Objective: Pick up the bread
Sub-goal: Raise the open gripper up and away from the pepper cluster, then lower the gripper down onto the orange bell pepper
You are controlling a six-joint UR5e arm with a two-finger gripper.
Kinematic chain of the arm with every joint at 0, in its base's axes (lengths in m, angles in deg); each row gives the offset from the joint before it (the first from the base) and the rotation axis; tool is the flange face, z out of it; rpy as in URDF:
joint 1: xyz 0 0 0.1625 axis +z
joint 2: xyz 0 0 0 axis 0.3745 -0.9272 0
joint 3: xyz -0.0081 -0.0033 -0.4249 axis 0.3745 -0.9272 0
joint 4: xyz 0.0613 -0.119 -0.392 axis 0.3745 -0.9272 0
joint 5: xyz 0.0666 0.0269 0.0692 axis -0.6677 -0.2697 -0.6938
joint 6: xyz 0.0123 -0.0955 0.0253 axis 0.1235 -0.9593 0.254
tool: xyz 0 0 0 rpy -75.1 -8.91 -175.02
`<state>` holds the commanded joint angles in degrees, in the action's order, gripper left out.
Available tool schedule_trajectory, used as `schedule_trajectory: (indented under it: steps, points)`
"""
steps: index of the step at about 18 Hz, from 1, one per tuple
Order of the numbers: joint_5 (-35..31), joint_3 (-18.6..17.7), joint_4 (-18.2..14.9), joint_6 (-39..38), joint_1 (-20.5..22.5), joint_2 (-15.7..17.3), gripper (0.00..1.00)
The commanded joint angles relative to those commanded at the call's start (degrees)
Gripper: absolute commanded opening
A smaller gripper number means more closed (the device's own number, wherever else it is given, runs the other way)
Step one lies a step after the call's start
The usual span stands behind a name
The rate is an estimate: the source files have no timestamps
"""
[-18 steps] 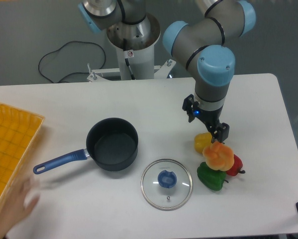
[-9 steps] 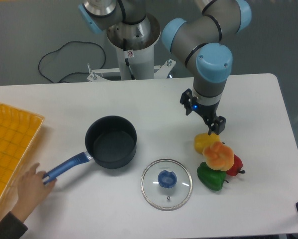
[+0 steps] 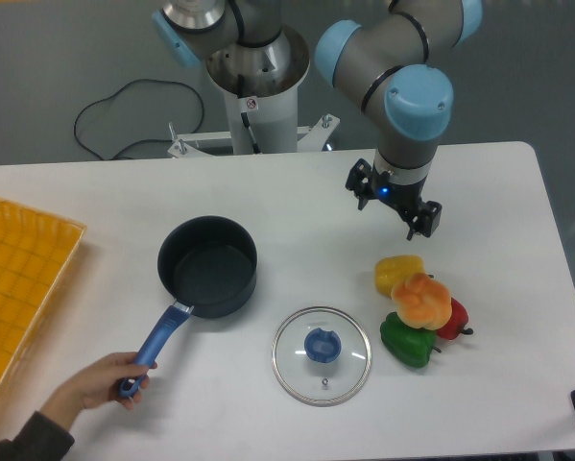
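bread (image 3: 422, 301) atop peppers (image 3: 409, 341), lid (image 3: 322, 354) left

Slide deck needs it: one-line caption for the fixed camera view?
Empty gripper above bread amid yellow, red and green peppers; a hand holds the saucepan handle.

bread (image 3: 422, 300) open from above | hemmed by yellow pepper (image 3: 397, 273), green pepper (image 3: 408, 342), red pepper (image 3: 454, 319), all touching | bare table (image 3: 498, 221) right and behind | lid (image 3: 322, 354) near left | pot (image 3: 208, 279), hand (image 3: 100, 379) far left
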<state>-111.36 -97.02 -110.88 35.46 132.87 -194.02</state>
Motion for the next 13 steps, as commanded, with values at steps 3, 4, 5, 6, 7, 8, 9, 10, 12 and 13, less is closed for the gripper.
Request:
schedule_trajectory:
  steps: [3,4,5,6,7,8,9,10,12,13]
  points:
    - [-0.2,3.0,4.1,-0.1,-0.2,-3.3,1.00]
    - [-0.2,3.8,5.8,0.0,-0.2,-4.1,1.00]
    - [-0.1,4.6,6.5,0.1,-0.3,-4.8,1.00]
    - [-0.2,5.4,6.6,0.2,-0.3,-5.8,0.99]
    - [-0.2,6.0,6.6,0.5,-0.3,-6.9,0.99]
    - [-0.2,6.6,6.7,0.5,-0.3,-7.7,0.99]
    - [-0.1,7.0,6.7,0.6,-0.3,-8.0,0.99]
    - [-0.1,7.2,6.7,0.7,-0.1,-8.2,0.98]
    - [0.3,7.7,7.3,1.7,0.1,-8.9,0.94]
    - [0.4,7.8,7.8,2.4,0.1,-9.3,0.94]
